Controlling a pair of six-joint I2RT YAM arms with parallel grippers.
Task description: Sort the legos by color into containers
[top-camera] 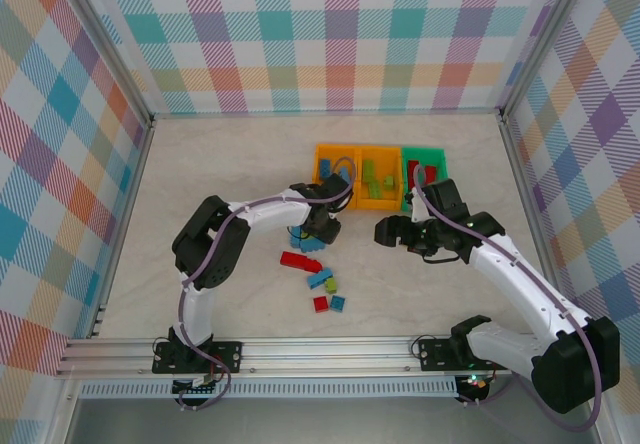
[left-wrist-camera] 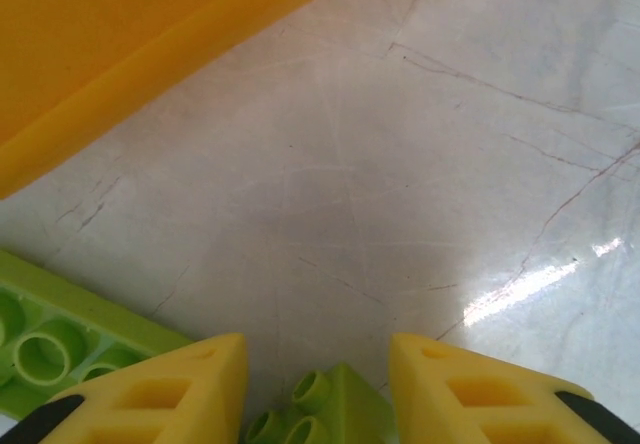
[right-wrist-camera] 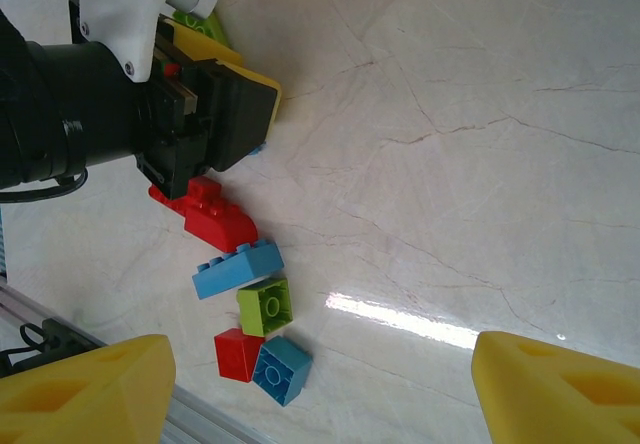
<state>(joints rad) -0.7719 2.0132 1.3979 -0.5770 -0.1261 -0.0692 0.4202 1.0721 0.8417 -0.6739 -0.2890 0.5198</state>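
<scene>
My left gripper (left-wrist-camera: 318, 346) is down on the table just in front of the left orange container (top-camera: 318, 159). Its yellow fingers (left-wrist-camera: 190, 384) stand either side of a lime green lego (left-wrist-camera: 335, 414), which fills the gap between them. A long lime lego (left-wrist-camera: 60, 339) lies to its left. My right gripper (right-wrist-camera: 320, 384) hovers wide open over bare table with nothing between its fingers. Loose legos lie ahead of it: a red one (right-wrist-camera: 215, 219), a blue one (right-wrist-camera: 238, 269), a lime one (right-wrist-camera: 265, 304), another red (right-wrist-camera: 235, 352) and another blue (right-wrist-camera: 282, 369).
The middle orange container (top-camera: 380, 204) and the green container (top-camera: 425, 150) stand in a row with the first, each with legos inside. The left arm's black wrist (right-wrist-camera: 90, 114) sits close over blue legos. A metal rail (top-camera: 320, 349) runs along the near edge.
</scene>
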